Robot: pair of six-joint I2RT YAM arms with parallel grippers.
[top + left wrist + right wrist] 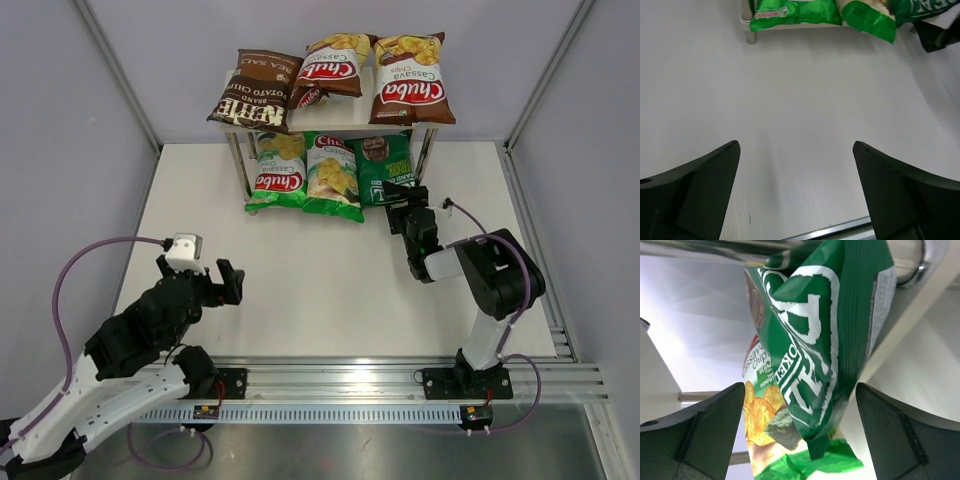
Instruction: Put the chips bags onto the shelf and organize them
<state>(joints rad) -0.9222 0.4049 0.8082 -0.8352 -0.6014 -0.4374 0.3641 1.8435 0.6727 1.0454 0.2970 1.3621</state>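
Right wrist view only: REAL bag (pixel 810 340), glossy dark green and creased, sits between the spread jaws of the right gripper (pixel 408 200). Top view: six bags on shelf (pixel 345 112), three per tier, lower ones overhanging the front edge. REAL is lower right. Left gripper (pixel 796 150) spread wide over table (pixel 300 270), well apart from shelf.
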